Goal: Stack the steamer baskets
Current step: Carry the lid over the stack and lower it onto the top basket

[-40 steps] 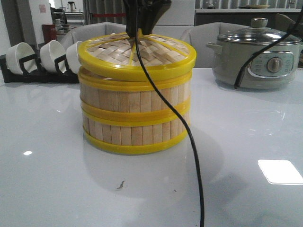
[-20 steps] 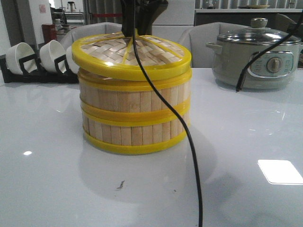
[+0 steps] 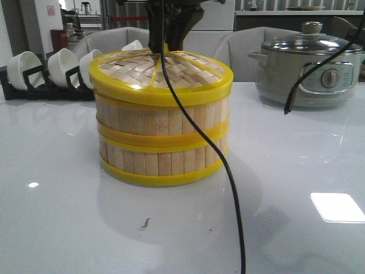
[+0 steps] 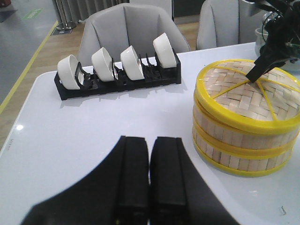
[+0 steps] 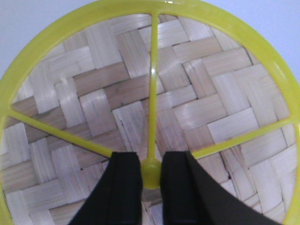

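We see two steamer baskets [image 3: 162, 140] stacked mid-table w/ the woven lid [image 3: 161, 71] sitting on top. Our right gripper [image 5: 150, 176] pinches the lid's yellow center knob [image 5: 151, 172]. Left gripper [image 4: 150, 176] hangs over the table's [image 3: 296, 171] near edge, fingers pressed together, holding nothing. Bowl rack [image 4: 119, 70] sits by the far-left corner.

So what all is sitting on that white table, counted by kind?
Steamer baskets, stacked: 2, upper and lower
Woven lid on top: 1
White bowls in the black rack: 4 ()
Black racks: 1
Electric pots with glass lid: 1
Total: 9
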Controlling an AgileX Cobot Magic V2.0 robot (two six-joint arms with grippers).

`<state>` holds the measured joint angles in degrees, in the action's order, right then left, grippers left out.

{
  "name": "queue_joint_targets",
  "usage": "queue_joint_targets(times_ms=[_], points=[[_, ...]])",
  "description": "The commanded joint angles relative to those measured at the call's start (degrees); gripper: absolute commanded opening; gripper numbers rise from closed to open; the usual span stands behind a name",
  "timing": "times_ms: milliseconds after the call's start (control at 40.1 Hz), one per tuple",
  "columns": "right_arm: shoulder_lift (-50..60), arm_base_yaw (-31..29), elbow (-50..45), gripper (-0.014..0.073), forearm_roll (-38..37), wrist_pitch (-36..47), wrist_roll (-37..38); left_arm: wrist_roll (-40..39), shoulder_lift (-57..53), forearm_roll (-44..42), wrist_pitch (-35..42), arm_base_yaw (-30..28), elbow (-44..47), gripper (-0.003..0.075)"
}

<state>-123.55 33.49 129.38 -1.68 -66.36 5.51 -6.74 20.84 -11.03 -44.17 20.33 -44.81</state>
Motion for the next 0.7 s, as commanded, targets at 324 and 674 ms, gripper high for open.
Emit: queue_joint_targets(times_ms=[324,674], points=[[3.74,-0.28,2.03,0.0059,-0.1,4.15,-0.61,-0.35,1.03,-0.46,4.62,0.13,-1.44,0.0085],[3.74,-0.28,2.03,0.0316,-0.1,5.11,-0.61,-0.35,1.03,-0.46,4.62,0.13,-1.44,0.0085]])
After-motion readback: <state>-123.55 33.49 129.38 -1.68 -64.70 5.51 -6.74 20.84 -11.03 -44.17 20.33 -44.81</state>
